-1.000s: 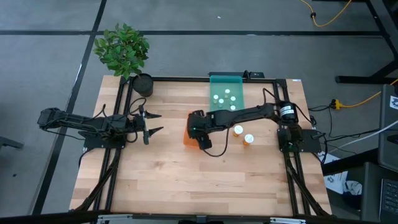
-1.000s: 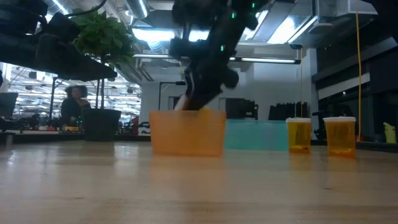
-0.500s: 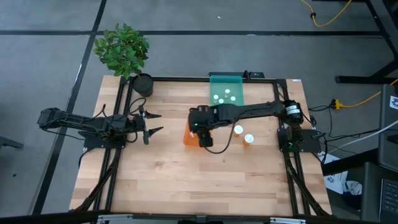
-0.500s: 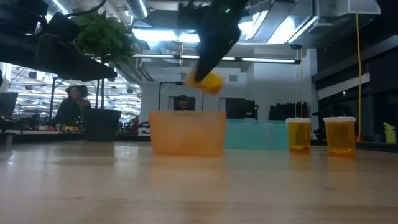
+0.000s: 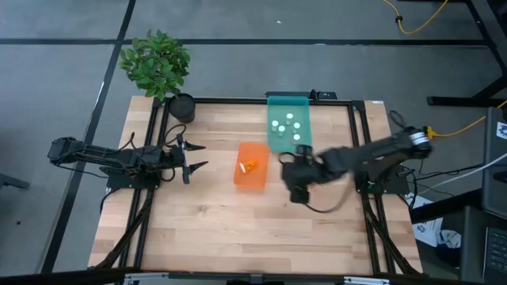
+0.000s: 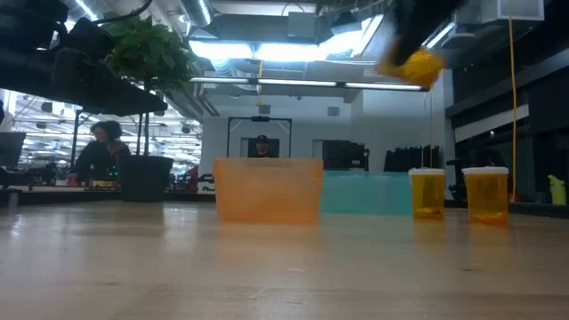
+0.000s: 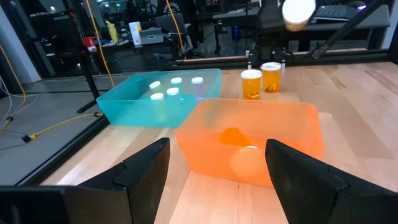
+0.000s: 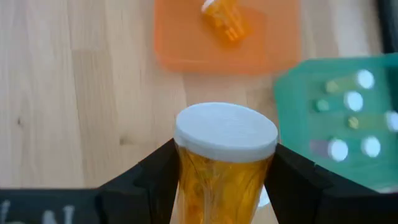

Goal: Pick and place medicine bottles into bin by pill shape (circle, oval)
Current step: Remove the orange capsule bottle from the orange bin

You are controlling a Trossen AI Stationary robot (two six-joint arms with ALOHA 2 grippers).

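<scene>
The right gripper [image 5: 299,184] has swung away from the orange bin [image 5: 252,165] to that bin's right, near the teal bin [image 5: 288,131], its jaws clamped on an amber bottle [image 8: 225,163] held in the air. One bottle [image 5: 249,165] now lies in the orange bin. The left gripper [image 5: 196,157] waits left of it, jaws apart.

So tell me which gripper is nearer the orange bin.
Right. The right gripper, shut on an amber bottle, hangs just off the orange bin beside the teal bin. The left gripper waits open, farther off across bare table.
</scene>
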